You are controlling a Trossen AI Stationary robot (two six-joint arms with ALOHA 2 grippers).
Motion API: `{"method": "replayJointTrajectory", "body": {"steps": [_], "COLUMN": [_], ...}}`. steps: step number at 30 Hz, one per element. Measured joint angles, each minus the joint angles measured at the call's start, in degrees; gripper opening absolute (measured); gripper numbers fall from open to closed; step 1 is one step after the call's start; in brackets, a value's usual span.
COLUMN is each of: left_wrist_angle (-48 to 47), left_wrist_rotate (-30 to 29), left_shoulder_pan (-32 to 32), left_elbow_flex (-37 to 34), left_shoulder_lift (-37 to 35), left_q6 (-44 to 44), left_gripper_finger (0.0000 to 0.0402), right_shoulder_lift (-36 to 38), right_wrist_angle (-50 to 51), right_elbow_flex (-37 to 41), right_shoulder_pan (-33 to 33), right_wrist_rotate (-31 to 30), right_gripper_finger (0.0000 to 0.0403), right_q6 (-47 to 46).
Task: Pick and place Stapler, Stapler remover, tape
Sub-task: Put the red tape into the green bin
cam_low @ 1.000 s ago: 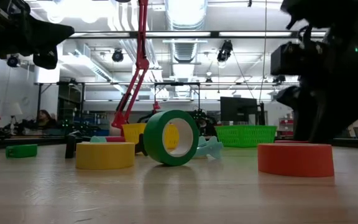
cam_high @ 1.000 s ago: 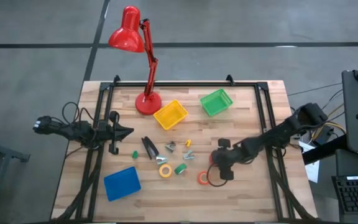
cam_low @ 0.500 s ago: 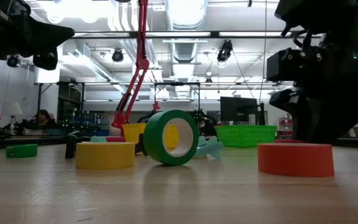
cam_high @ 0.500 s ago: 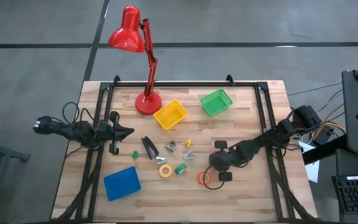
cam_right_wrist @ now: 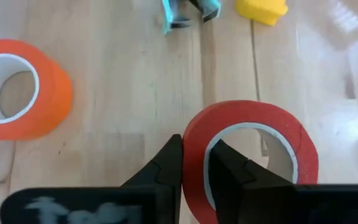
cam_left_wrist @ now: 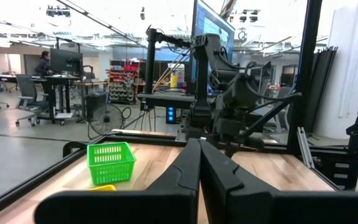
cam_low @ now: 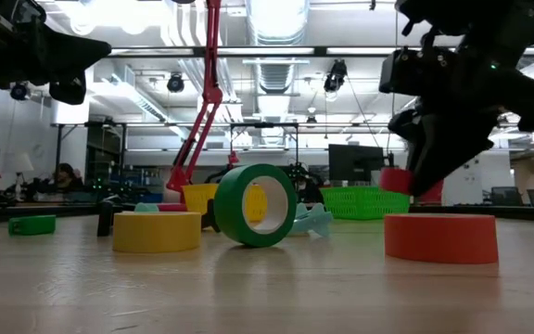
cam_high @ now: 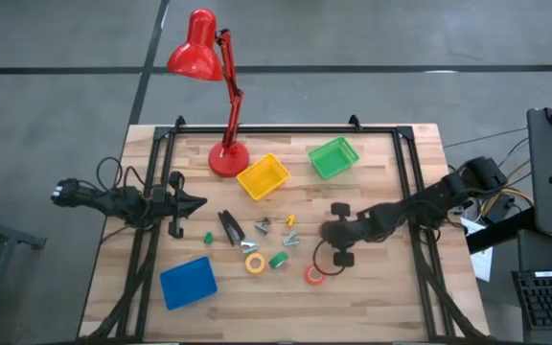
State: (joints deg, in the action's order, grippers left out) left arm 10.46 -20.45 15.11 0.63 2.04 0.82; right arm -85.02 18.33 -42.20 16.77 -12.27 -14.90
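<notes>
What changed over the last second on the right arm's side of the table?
The right gripper, shut on the red tape, has lifted it off the table: in the low view the roll now hangs above the orange tape, and the arm has swung away from that roll, toward the table's middle. The orange, yellow and green rolls, stapler and left gripper stayed put.

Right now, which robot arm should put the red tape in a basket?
The right one, probably. Its right gripper is already pinching the red tape roll off the table, and the green basket is close. The left gripper waits shut at the table's left edge.
</notes>
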Motion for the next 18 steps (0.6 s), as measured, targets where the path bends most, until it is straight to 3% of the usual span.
{"method": "replayJointTrajectory", "body": {"steps": [11,18], "left_wrist_angle": [-0.02,-0.06], "left_wrist_rotate": [0.0,0.0], "left_shoulder_pan": [0.01,0.01], "left_elbow_flex": [0.01,0.0], "left_shoulder_lift": [0.0,-0.01], "left_q6": [0.02,0.01], "left_gripper_finger": [0.0007,0.0007], "right_shoulder_lift": [7.62,11.73], "right_wrist_angle": [-0.66,-3.48], "right_elbow_flex": [-0.06,-1.24], "right_shoulder_pan": [-10.4,-25.92], "right_wrist_rotate": [-10.45,-7.83], "right_gripper_finger": [0.0053,0.0054], "right_q6": [12.84,17.09]}}
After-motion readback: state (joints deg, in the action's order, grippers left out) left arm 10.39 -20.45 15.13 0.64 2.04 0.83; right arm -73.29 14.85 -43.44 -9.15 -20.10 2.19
